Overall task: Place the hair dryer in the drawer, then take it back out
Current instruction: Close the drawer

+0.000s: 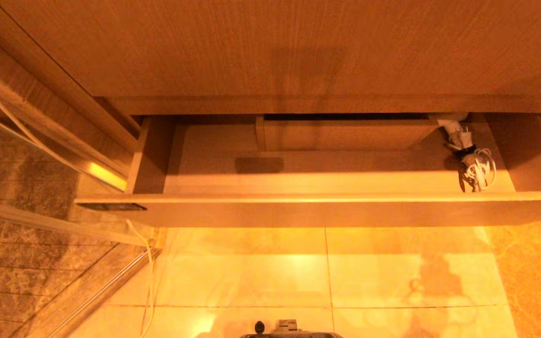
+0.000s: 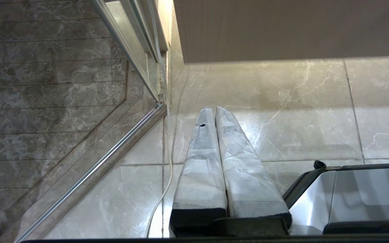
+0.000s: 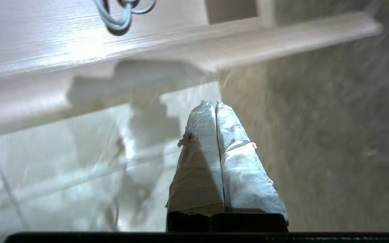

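The hair dryer (image 1: 463, 145) lies inside the open drawer (image 1: 327, 210), at its right end. Both end effectors, left (image 2: 211, 108) and right (image 3: 211, 102), are closed and empty, outside the drawer.

The left gripper (image 2: 212, 108) points down, its taped fingers (image 2: 201, 162) pressed together and holding nothing. The right gripper (image 3: 213, 102) also has its taped fingers (image 3: 241, 168) closed flat against each other, empty. Neither arm appears in the head view.

The drawer (image 1: 327, 209) is light wood grain with a small dark label (image 1: 111, 206) on its front. The hair dryer (image 1: 460, 136) is white, its coiled cord (image 1: 479, 171) white with a black band. The floor (image 2: 309, 108) is pale veined marble tile.
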Robot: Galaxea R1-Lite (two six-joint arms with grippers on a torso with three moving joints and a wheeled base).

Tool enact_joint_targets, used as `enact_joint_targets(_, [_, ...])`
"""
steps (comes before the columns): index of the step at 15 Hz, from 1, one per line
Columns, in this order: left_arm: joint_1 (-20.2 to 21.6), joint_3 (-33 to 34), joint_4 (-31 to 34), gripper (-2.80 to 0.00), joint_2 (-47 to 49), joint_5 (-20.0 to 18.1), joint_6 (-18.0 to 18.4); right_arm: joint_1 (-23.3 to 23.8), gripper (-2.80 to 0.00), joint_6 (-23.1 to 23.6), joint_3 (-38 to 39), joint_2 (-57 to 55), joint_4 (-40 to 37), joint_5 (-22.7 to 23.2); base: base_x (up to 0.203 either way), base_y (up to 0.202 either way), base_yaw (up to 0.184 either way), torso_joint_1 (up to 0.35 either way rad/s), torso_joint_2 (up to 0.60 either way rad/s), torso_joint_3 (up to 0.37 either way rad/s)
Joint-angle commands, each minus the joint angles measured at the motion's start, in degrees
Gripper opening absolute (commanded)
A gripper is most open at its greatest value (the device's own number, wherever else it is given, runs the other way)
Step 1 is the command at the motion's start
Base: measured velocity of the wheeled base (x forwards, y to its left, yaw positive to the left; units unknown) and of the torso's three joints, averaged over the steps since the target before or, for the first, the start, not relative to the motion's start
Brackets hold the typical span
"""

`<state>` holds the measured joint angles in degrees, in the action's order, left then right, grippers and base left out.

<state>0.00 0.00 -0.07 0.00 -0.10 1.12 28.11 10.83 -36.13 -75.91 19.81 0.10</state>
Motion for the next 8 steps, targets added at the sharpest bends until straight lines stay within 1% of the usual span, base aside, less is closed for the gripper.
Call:
enact_joint_targets(1, [0.00,0.09,-0.01,-2.80,0.00,0.01,-0.07,0.01,-2.80,0.15,0.09,1.11,-0.05,0.06,0.000,0.000,0.000,0.000,0.00,0.000])
enact_joint_targets(5, [0.00,0.09,-0.01,-2.80,0.00,0.01,0.02,0.01,-2.80,0.41,2.34,4.55,-1.12,0.17,0.000,0.000,0.000,0.000,0.00,0.000])
enact_joint_targets(8, [0.00,0.09,-0.01,-2.80,0.00,0.01,-0.07,0.03,-2.80,0.51,2.25,4.25,-3.69,-0.18,0.000,0.000,0.000,0.000,0.00,0.000])
